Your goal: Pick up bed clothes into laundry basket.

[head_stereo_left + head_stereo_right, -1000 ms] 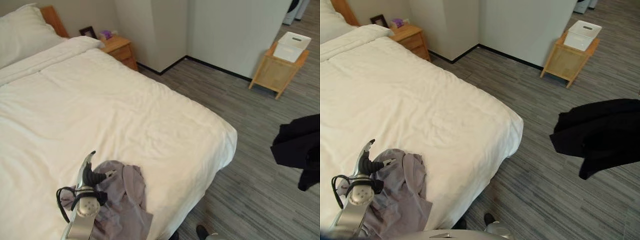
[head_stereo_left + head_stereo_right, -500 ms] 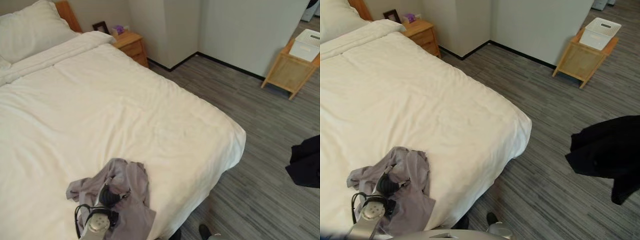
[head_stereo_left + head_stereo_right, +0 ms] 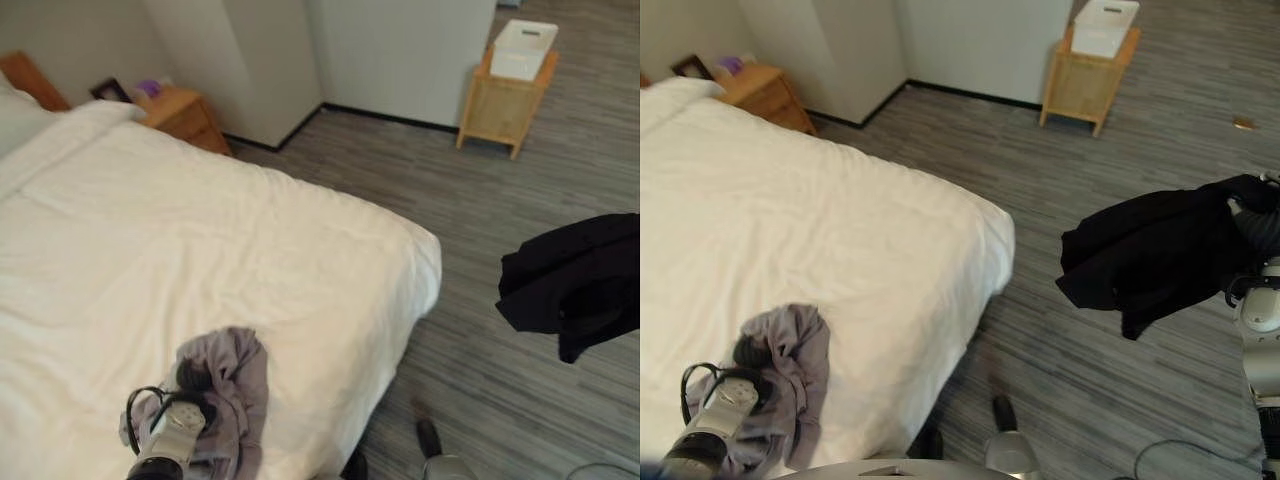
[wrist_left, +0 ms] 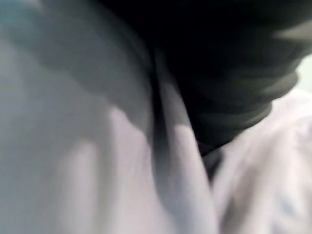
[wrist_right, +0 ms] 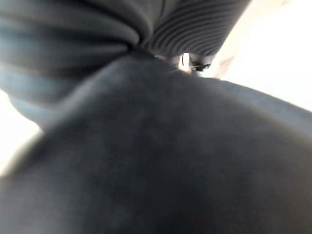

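Note:
A crumpled grey-lilac garment [image 3: 238,378] lies on the white bed [image 3: 200,240] near its foot corner. My left hand [image 3: 190,378] is sunk into this garment, with the cloth bunched over the fingers; up close, grey folds [image 4: 97,170] lie against the hand's dark cover. A black garment [image 3: 1150,250] hangs in the air over the floor to the right of the bed, gathered into my right hand [image 3: 1262,225], and the same black cloth [image 5: 170,161] bunches tightly under the ribbed cover. A white laundry basket [image 3: 522,48] sits on a wooden stand [image 3: 500,105] by the far wall.
A wooden nightstand [image 3: 180,112] with a picture frame [image 3: 108,90] stands beside the bed's head. Grey striped floor [image 3: 400,170] runs between the bed and the basket stand. A small object [image 3: 1243,122] lies on the floor at far right.
The camera has swung to the right. My left hand has dropped from above the grey garment down into it, and the cloth is now bunched tighter. The black garment still hangs from my right hand.

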